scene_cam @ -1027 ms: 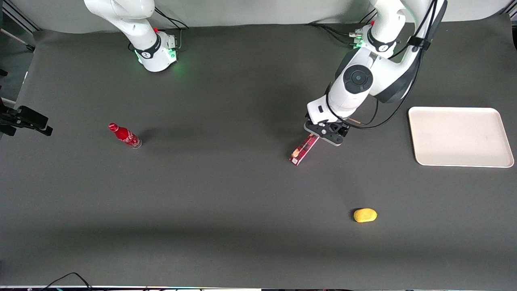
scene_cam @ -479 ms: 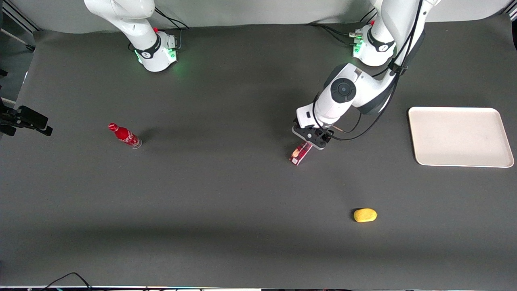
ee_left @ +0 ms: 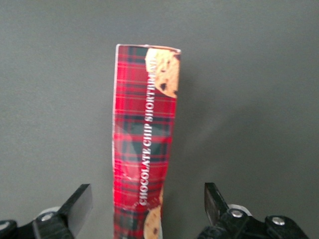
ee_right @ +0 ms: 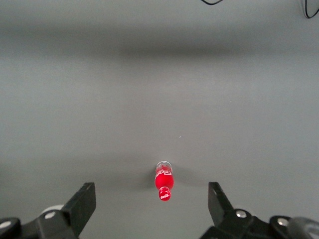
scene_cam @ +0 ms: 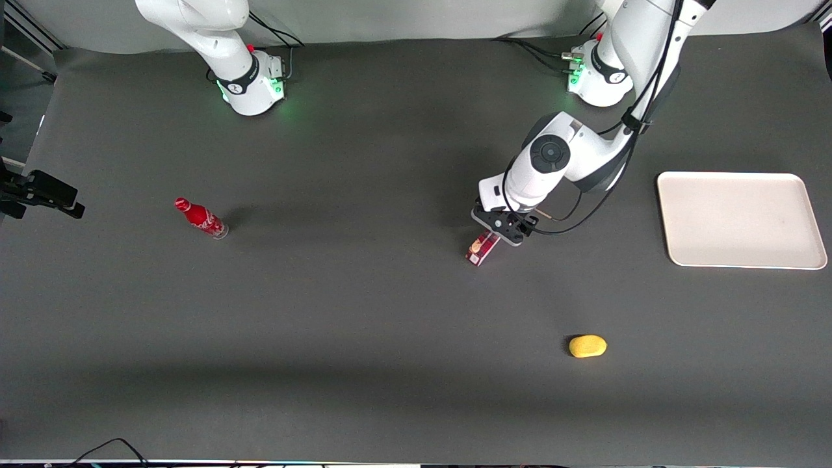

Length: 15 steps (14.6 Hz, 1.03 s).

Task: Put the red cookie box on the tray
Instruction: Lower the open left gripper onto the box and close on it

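Wrist view – tool (ee_left: 144, 209) fingers spread, straddling red cookie box (ee_left: 143, 144), gaps both sides.

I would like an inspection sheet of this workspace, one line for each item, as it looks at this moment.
Surface: dark grey mat, flat.
Job's things: red cookie box lies on the mat; tray at the working arm's end, nothing on it.
Clutter: red bottle toward the parked arm's end; yellow lump nearer the front camera than the box.
Grippers: end effector open, fingers straddling the box, not touching.
Cables: black cables hang along the working arm.
Surroundings: pale backdrop along the table's edge by the arm bases.
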Available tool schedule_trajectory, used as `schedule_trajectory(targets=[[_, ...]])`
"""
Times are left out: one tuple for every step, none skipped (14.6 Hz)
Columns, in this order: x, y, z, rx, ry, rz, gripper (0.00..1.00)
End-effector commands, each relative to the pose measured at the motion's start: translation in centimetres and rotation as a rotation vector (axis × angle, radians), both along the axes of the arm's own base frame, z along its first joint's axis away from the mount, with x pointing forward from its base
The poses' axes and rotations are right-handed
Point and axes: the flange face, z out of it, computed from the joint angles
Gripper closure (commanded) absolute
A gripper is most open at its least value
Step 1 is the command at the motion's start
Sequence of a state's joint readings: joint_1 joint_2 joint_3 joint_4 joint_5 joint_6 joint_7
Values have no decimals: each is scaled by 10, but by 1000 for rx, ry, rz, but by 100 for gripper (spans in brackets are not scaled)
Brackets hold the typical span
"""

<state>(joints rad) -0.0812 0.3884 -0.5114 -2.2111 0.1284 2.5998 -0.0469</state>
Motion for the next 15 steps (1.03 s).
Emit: schedule_trajectory(targets=[[-2,1,-16,7,-16,-1,0],[-3,0,-17,9,-17,-9,0],[-3,1,-20,11,-13,-7,0],[-4,0,-20,12,-11,0,1],[-4,0,-22,11,-8,3,5],[-7,-3,-23,12,-7,-1,13],[-8,-5,-23,12,-7,-6,21],[-8,-5,-23,12,-7,-3,32],[-8,-5,-23,13,-5,-1,48],[-8,-5,-24,13,-5,-1,62],[-8,-4,-25,15,-4,1,71],[-8,-4,-25,16,-5,-1,77],[-7,-4,-24,23,-13,-15,85],[-5,0,-27,31,-17,-18,96],[-3,3,-27,35,-17,-14,100]])
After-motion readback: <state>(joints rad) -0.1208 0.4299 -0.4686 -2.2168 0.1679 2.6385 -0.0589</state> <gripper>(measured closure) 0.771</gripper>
